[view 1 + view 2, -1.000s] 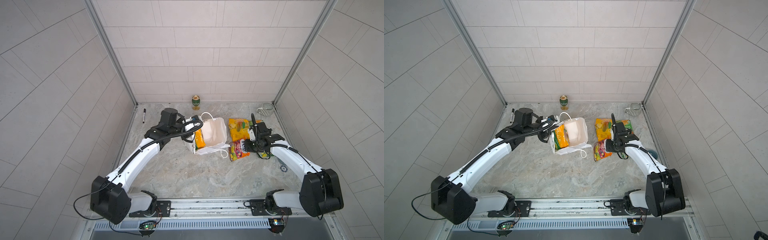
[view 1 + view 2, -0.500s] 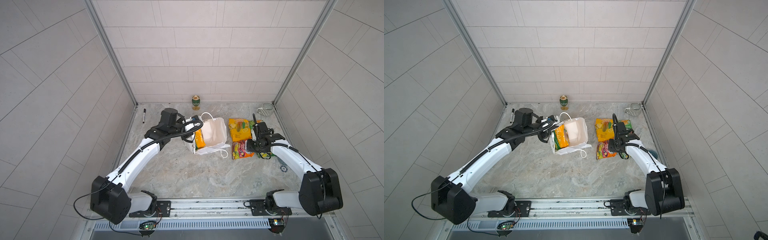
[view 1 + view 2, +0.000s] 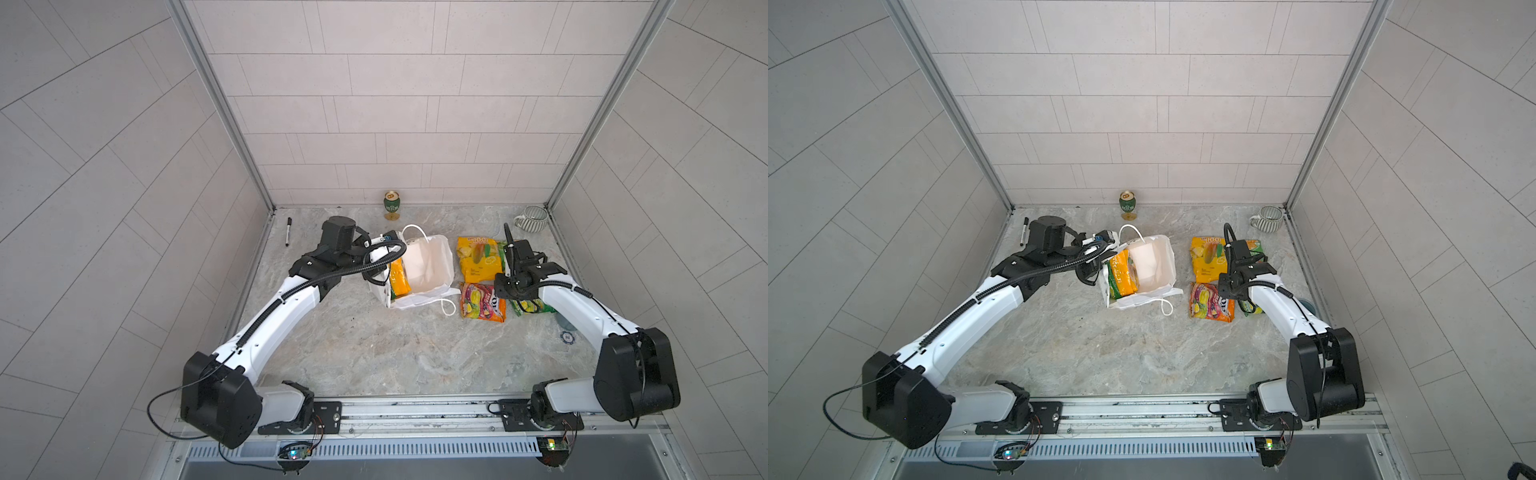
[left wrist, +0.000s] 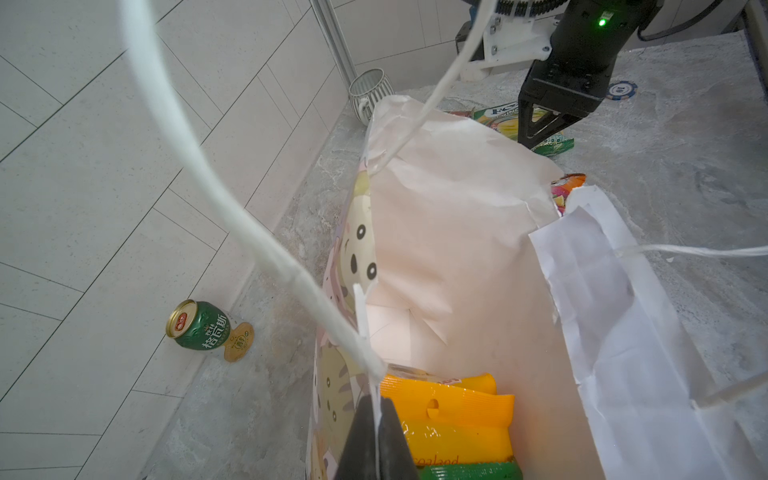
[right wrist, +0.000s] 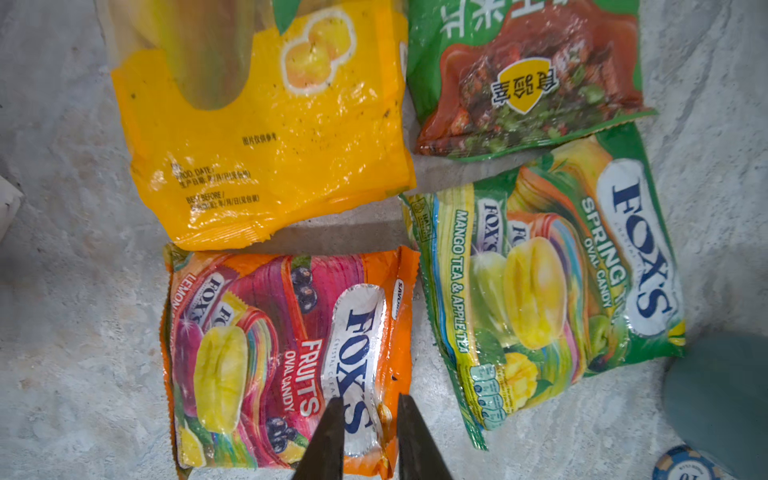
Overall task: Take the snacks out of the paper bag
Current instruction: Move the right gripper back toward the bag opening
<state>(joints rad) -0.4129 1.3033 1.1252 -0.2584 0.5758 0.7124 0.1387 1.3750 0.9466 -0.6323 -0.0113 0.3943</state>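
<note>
In both top views, the paper bag [image 3: 428, 262] is sitting in the middle of the bench [image 3: 395, 357] with its mouth gaping. My left gripper [image 3: 1096, 272] is reaching in at its left rim, though a cable is hiding the jaws there. An orange packet [image 3: 400, 280] is standing inside, against the bag's left wall. To the bag's right, a yellow packet [image 3: 476, 259] and a red-pink FOX'S packet [image 3: 478, 307] are lying flat on the bench. My right gripper [image 3: 500, 294] is hanging over the right end of the red-pink one. A drink can [image 3: 391, 204] and a striped mug [image 3: 534, 218] are standing by the back wall, well apart from the snacks.

In the left wrist view, my left gripper [image 4: 376, 415] is squeezing fully closed on the bag's thin paper rim, just where a white cord handle [image 4: 232, 216] is anchored. The orange packet [image 4: 453, 424] is sitting inside the bag, just beside the jaws.

In the right wrist view, my right gripper [image 5: 370, 399] is hovering with its jaws a narrow gap apart, clasping nothing. It is hanging over the lettered end of the red-pink FOX'S packet [image 5: 291, 357]. The yellow packet [image 5: 266, 137], a green-and-red packet [image 5: 528, 75] and a green FOX'S packet [image 5: 548, 282] are lying close around it on the bench. All four are lying outside the bag.
</note>
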